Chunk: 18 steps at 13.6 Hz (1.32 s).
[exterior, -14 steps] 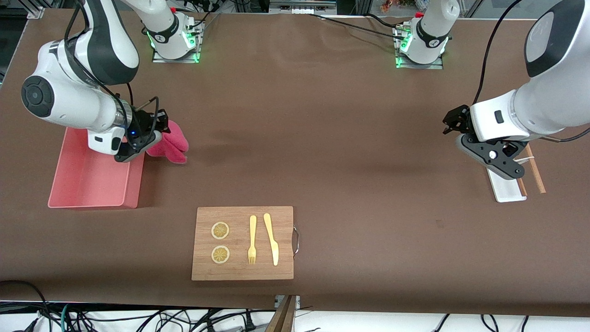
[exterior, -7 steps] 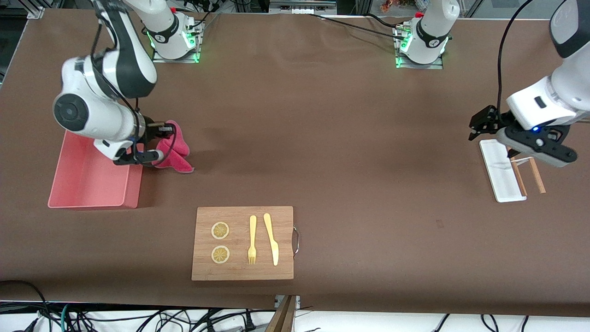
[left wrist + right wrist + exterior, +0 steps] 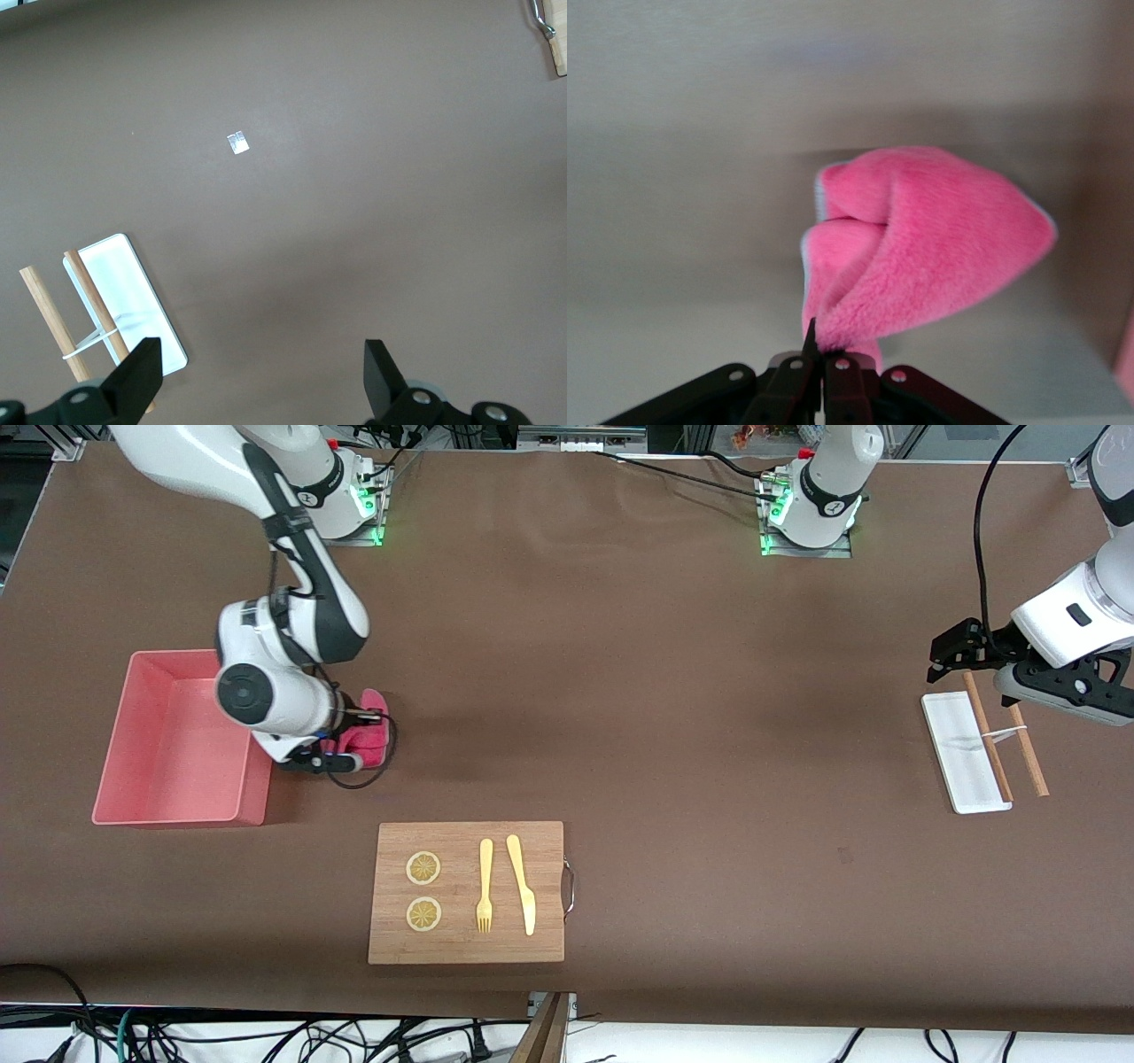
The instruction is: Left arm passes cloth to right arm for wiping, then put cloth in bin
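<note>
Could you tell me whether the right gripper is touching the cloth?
Touching. The right wrist view shows the right gripper shut on the cloth, pinching its edge.

A wide table (image 3: 673, 691) covered in plain brown matte sheeting fills nearly the whole front view, lit evenly from above. At twelve o'clock, aluminium frame rails (image 3: 567, 436) cross a dark background. At six o'clock, a white floor strip (image 3: 726, 1045) shows tangled black cables (image 3: 266, 1038) and a wooden post (image 3: 549, 1029).
</note>
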Each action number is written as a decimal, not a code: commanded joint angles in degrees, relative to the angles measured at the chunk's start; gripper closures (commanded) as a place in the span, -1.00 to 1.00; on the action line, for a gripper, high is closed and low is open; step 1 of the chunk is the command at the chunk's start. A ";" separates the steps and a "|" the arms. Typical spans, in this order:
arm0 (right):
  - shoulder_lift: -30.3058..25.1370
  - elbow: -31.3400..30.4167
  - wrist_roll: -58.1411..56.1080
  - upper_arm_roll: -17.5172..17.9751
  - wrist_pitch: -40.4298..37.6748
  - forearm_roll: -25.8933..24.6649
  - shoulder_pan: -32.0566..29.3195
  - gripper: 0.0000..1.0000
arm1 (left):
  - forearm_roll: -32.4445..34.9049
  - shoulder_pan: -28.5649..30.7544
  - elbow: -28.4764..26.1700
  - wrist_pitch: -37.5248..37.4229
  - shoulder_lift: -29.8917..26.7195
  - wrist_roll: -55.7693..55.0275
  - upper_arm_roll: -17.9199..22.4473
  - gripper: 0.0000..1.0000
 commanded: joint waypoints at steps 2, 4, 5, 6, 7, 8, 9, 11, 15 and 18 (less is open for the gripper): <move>2.50 3.17 12.77 0.00 2.05 -0.17 6.63 1.00 | 1.40 0.25 -0.34 -0.87 -0.58 -1.14 -0.63 -1.00; 2.94 4.92 21.55 0.70 2.05 -0.08 10.67 1.00 | 1.40 0.25 -0.16 -0.87 -0.49 -1.06 -0.63 -1.00; 3.55 6.41 25.42 1.40 1.88 -0.08 11.91 1.00 | 1.40 0.25 -0.16 -1.13 -0.58 -1.06 -0.63 -1.00; 3.91 7.73 28.68 2.46 1.61 0.35 12.79 1.00 | 1.40 0.25 -0.16 -1.22 -0.58 -1.06 -0.63 -1.00; 4.00 8.62 31.06 3.42 1.61 2.10 13.50 1.00 | 1.40 0.17 -0.16 -1.31 -0.58 -1.14 -0.63 -1.00; 3.91 9.76 32.83 4.13 1.26 4.20 14.37 1.00 | 1.40 0.16 -0.16 -1.31 -0.49 -1.14 -0.63 -1.00; 3.91 11.16 34.50 4.66 -0.31 5.62 14.99 1.00 | 1.49 0.25 -0.16 -1.31 -0.58 -1.06 -0.63 -1.00; 3.91 14.14 38.54 6.32 -2.42 6.94 15.44 1.00 | 1.40 0.25 -0.16 -1.31 -0.49 -1.06 -0.63 -1.00; 3.65 16.28 38.03 6.60 -7.53 8.00 14.04 1.00 | 1.40 0.25 -0.07 -1.31 -0.49 -1.14 -0.63 -1.00; 3.12 13.02 36.73 5.90 -8.15 7.57 9.04 1.00 | 1.40 0.16 -0.07 -1.31 -0.58 -1.14 -0.72 -1.00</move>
